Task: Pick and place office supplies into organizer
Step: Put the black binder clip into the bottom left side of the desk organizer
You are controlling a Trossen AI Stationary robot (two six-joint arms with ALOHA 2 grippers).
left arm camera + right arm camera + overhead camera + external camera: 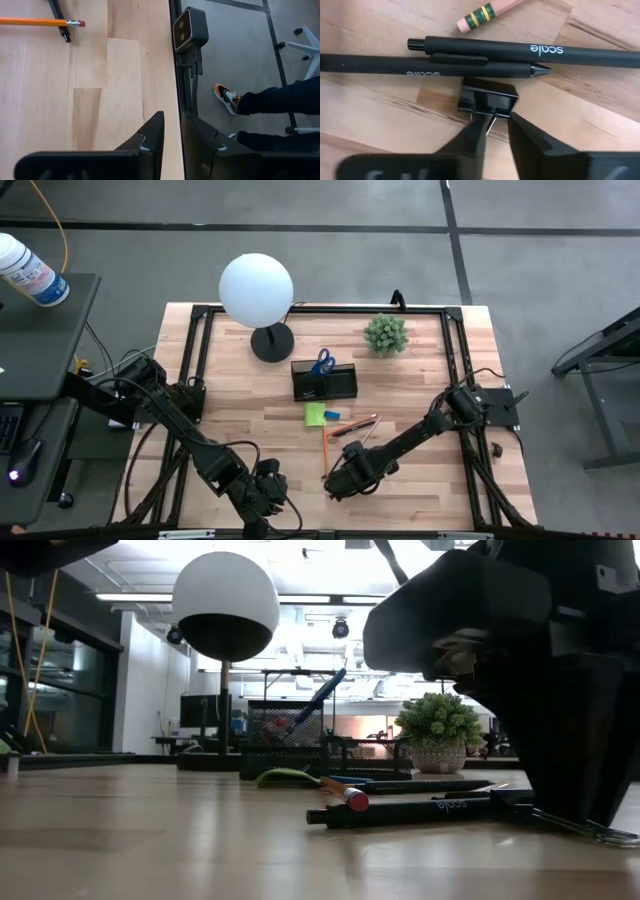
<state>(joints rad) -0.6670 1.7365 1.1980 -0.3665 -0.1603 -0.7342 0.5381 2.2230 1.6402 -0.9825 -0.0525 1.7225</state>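
Black and boxy, the binder clip (488,98) lies on the pale wood desk (250,430) right of centre near the lower edge of the high view, where the right gripper (345,480) covers it completely; only the right wrist view shows it clearly, with the jaws narrowed around its wire handle, though I cannot tell whether they have pinched it yet. Touching the clip are two matte black pens (485,57) lying side by side, both cut off by the frame, and just past them the eraser end of a pencil (482,16). At the centre of the high view the dark organizer (325,381) holds blue-handled scissors (322,362) standing tilted in a compartment; its other contents are hard to make out. Just below it lie a lime-green sticky-note pad (315,414) and a small blue block (332,416). The left gripper (262,495) waits at the lower edge, jaws nearly closed on nothing.
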